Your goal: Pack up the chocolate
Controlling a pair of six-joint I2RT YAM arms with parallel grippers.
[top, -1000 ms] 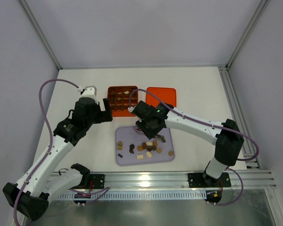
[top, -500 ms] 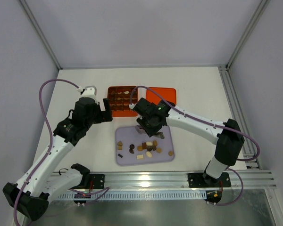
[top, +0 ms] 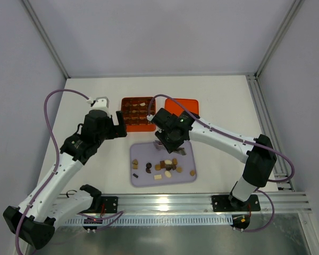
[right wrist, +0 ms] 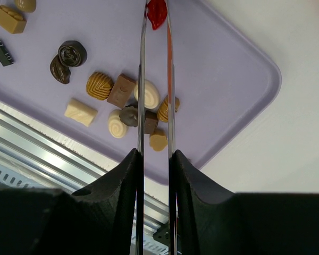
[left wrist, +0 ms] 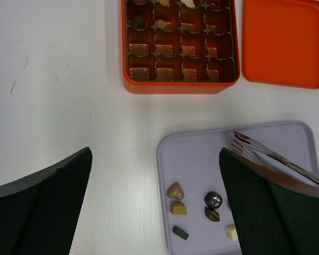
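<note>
Right gripper [right wrist: 154,155] clamped on a pair of thin metal tongs [right wrist: 141,79], one finger pressing each blade from outside. Blades run near parallel, close together, and pinch the red piece [right wrist: 157,13] at their far tips. Red piece hangs over a bare stretch of the lilac tray [right wrist: 228,64], toward its far side; whether it touches the tray floor cannot be told. Loose pieces [right wrist: 122,91] lie under and to the left of the blades: tan ribbed oval, brown square, cream ovals, a cream bar, two dark rounds, a small dark block well off to the left. From the top view the right gripper [top: 170,139] sits above the tray's far edge, just near of the box [top: 138,127]. Left gripper [left wrist: 155,154] spread wide, nothing between its fingers, hovering above the table [left wrist: 53,79]. Box [left wrist: 178,88] beyond it, a few pieces in its far cells. Lid [left wrist: 284,42] lies flat just right of the box.
</note>
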